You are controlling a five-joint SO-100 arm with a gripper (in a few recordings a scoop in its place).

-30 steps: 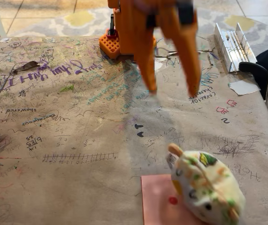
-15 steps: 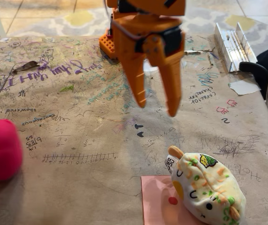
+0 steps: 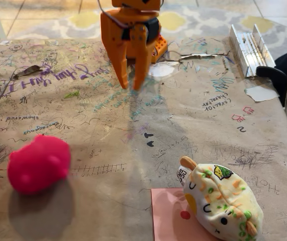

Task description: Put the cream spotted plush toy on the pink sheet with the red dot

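In the fixed view, your fingers [image 3: 130, 86] hang at the upper middle of the frame, tips parted only a narrow gap and holding nothing, well apart from the plush [image 3: 221, 202]. The plush lies at the lower right, resting on the right part of the pink sheet [image 3: 169, 216], just beside its red dot [image 3: 185, 215]. A pink plush [image 3: 38, 164] is in mid-air at the lower left above the scribbled surface [image 3: 98, 130].
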